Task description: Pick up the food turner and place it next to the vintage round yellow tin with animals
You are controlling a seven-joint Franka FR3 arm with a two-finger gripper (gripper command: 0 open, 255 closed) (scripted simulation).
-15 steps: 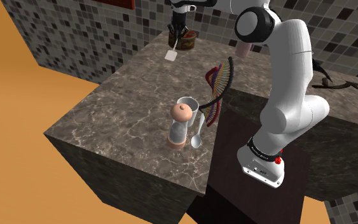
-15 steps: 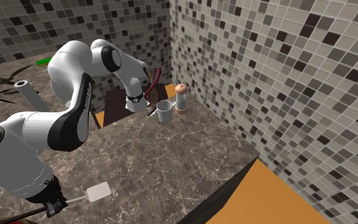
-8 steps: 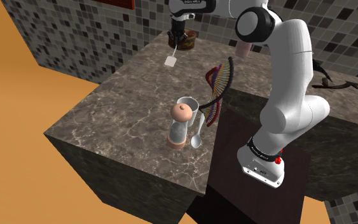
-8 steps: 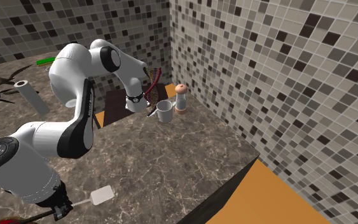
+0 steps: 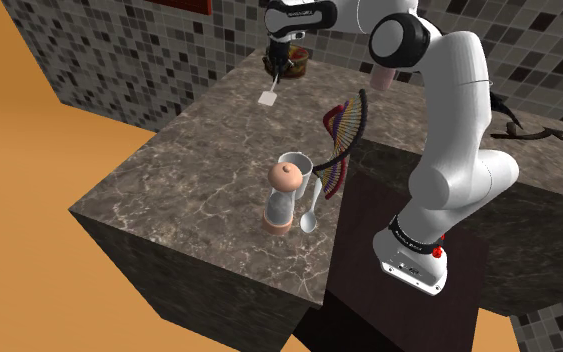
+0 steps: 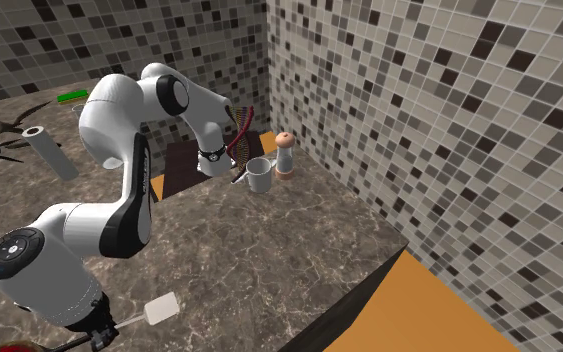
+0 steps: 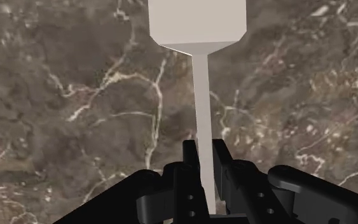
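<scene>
My black gripper point(image 5: 278, 66) is shut on the thin handle of a pale food turner point(image 5: 268, 98), whose square blade hangs low over the marble counter point(image 5: 199, 160). In the wrist view the fingers point(image 7: 189, 159) clasp the handle and the blade point(image 7: 196, 22) points away from them. A round, dark reddish tin point(image 5: 298, 67) stands right behind the gripper at the counter's far end. In the second exterior view the turner's blade point(image 6: 161, 309) sticks out from the gripper point(image 6: 99, 330) near the bottom edge.
A glass mug point(image 5: 294, 170), a peach-topped grinder point(image 5: 285, 198) and a spoon point(image 5: 310, 215) stand near the counter's front edge. A colourful wire fan point(image 5: 341, 135) arches beside them. The counter drops off to an orange floor point(image 5: 29, 250) on the shoulder view's left.
The gripper has come down a little with the turner still in it, so the blade now hangs closer to the counter beside the tin.
</scene>
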